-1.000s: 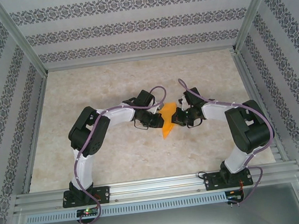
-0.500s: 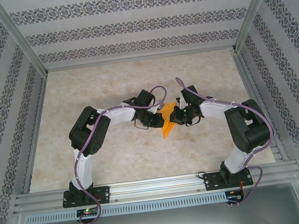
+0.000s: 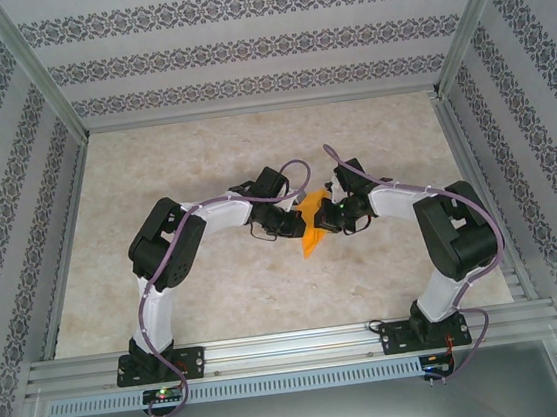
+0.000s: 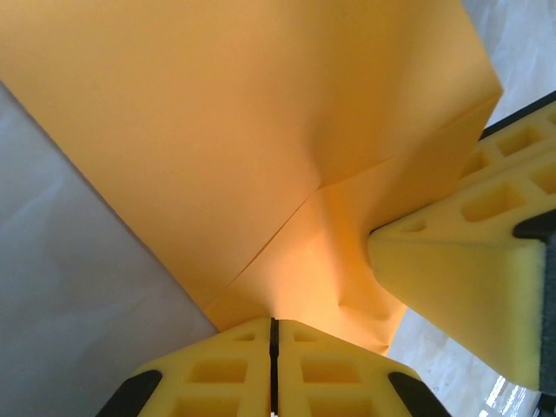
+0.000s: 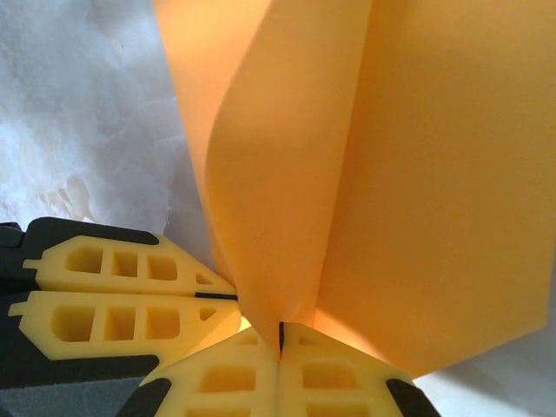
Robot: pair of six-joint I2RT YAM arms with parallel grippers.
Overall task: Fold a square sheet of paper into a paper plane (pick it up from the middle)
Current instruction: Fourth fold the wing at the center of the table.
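top external: both arms reach in over the pale marbled table top (image 3: pixel 218 296). the thin bright orange square sheet of paper (image 3: pixel 310 237), already part folded, hangs between the left gripper (image 3: pixel 295 225) and the right gripper (image 3: pixel 328 219), and it looks held up off the surface with its pointed end toward me. compared with a second ago, the right wrist has crept in toward the left one and its elbow has swung a little leftward, so less orange shows between the two heads. i read that as the layers being pressed together along a crease. that puts us mid-fold, with the plane far from finished.

left wrist: the left gripper (image 4: pixel 272 323) is clenched on the sheet's (image 4: pixel 243 130) lower edge, its yellow pads meeting on a thin line. a crease runs diagonally up from the pinch. the right gripper's yellow finger (image 4: pixel 460 269) presses the paper just beside it.

right wrist: the right gripper (image 5: pixel 281 328) is clamped on the sheet (image 5: pixel 400 191) where two flaps meet in a v. the left gripper's pads (image 5: pixel 193 323) sit just to its left, against the paper.
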